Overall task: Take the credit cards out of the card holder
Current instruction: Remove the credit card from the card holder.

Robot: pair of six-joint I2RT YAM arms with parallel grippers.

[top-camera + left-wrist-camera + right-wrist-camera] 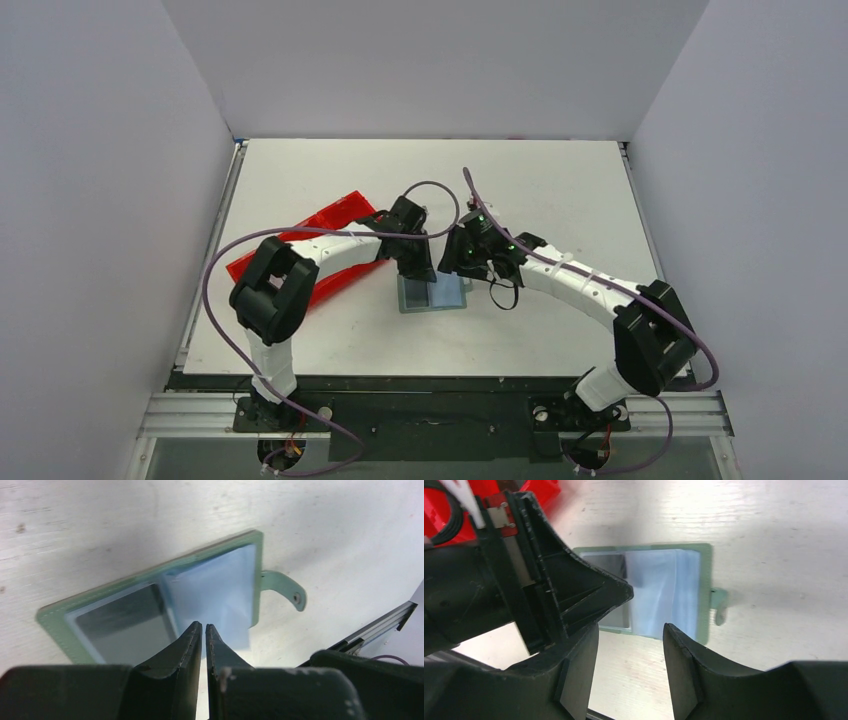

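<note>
The grey-green card holder (410, 298) (55, 617) (705, 580) lies flat on the white table with its small tab (286, 585) pointing sideways. A pale blue credit card (220, 595) (664, 592) lies in its pocket, one corner poking past the holder's edge. Beside the card is a grey glossy window (120, 615). My left gripper (420, 272) (203, 626) is shut with nothing between its jaws, tips down on the card and holder. My right gripper (465, 272) (631, 630) stands open above the holder, nothing between its fingers.
A red plastic tray (335, 218) (544, 487) lies to the left, partly under my left arm. The left gripper's body (569, 595) crowds close to my right gripper's left finger. White walls enclose the table on three sides.
</note>
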